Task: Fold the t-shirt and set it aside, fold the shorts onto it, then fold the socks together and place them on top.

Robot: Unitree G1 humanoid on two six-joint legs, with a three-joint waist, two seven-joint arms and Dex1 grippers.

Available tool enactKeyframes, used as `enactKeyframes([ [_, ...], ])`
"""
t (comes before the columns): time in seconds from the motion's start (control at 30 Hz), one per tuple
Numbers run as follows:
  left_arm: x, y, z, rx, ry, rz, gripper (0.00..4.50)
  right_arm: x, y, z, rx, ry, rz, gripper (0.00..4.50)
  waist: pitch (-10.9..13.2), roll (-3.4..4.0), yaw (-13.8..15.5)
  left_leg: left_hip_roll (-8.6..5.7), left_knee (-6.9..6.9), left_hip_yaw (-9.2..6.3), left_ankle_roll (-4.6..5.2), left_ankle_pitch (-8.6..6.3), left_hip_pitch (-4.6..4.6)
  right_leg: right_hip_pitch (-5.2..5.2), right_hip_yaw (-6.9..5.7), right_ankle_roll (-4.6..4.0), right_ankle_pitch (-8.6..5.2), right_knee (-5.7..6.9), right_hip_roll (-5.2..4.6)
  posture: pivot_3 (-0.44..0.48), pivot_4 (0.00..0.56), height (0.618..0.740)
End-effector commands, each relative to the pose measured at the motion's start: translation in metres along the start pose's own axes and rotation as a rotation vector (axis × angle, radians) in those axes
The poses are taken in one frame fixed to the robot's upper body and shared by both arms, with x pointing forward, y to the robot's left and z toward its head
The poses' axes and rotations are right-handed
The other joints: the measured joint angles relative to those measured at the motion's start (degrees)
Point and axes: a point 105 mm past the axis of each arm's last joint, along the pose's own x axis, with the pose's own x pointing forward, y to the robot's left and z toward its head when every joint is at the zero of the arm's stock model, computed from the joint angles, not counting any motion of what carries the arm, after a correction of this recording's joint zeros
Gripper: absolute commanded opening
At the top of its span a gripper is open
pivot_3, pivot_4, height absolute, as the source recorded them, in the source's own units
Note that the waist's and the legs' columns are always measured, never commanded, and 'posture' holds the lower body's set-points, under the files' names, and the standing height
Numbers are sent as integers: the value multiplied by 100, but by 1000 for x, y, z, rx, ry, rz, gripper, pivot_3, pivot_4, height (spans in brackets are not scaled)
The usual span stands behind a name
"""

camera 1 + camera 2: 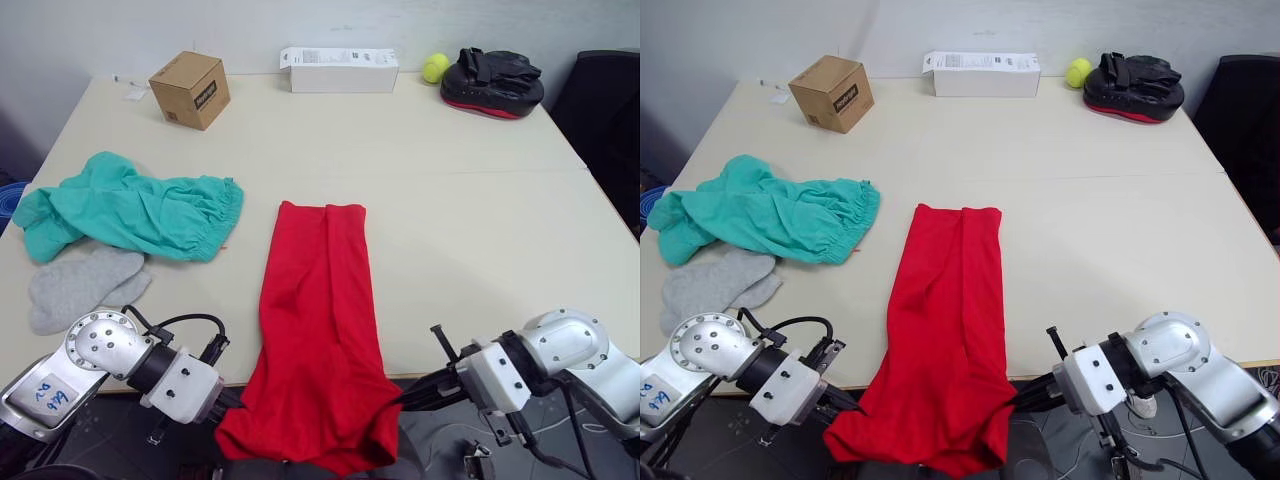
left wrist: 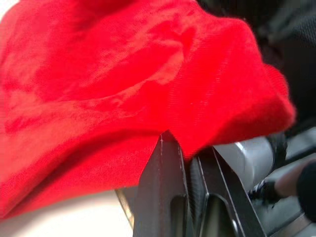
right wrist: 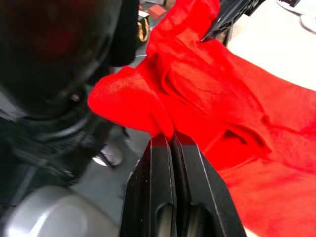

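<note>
Red t-shirt [image 1: 318, 340] lies lengthwise, away from robot.

Both arms reach inward, low at the near edge; left claw [image 2: 185, 148] and right claw [image 3: 170, 140] are each clamped on cloth.

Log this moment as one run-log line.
step: shirt fold | t-shirt: narrow strip, near end overhanging table | left gripper, right gripper: pinching its hem

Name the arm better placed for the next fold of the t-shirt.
Neither alone: the left hand and right hand each pinch a hanging corner of the t-shirt, so both should lift together. The left is nearer the shorts.
</note>
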Motion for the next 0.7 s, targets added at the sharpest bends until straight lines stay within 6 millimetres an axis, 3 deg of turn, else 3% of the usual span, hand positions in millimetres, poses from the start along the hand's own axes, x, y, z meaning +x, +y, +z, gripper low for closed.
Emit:
enactKeyframes([
  [0.03, -7, 16, 5, -3, -8, 98, 0, -8, -14, 8, -16, -6, -60, 26, 0, 0, -1, 0, 0, 0, 0, 0, 0, 0, 0, 0, 0, -1, 0, 0, 150, 740],
  [0.07, -9, 21, 4, -8, -8, 122, 0, -10, -19, 8, -18, -3, -77, 26, 0, 0, 1, 0, 0, 0, 0, 0, 0, 0, 0, 0, 0, -1, 0, 0, 150, 740],
  [0.17, -29, 70, -2, -89, -47, 339, 0, -25, -57, 7, 5, -5, -199, 26, 0, 0, 16, -2, 3, 1, 2, 4, -4, -1, 0, 0, 0, 0, 1, 0, 150, 740],
  [0.3, -56, 116, 6, -188, -138, 489, 0, -39, -96, 11, 43, -30, -310, 26, 1, -1, 62, -5, 11, -2, 4, 12, -17, -10, -5, 5, 5, 5, 2, 0, 150, 740],
  [0.47, -83, 154, 12, -275, -217, 627, 0, -55, -140, 5, 112, -48, -467, 26, 1, -1, 88, -5, 13, 3, -27, 27, -42, -33, -15, 9, 7, 8, 3, 0, 150, 740],
  [0.7, -94, 200, 10, -390, -301, 772, 0, -61, -188, -18, 206, -51, -643, 26, 1, -2, 94, -6, 25, 5, -27, 31, -45, -33, -15, 13, 9, 15, 2, 0, 150, 740],
])
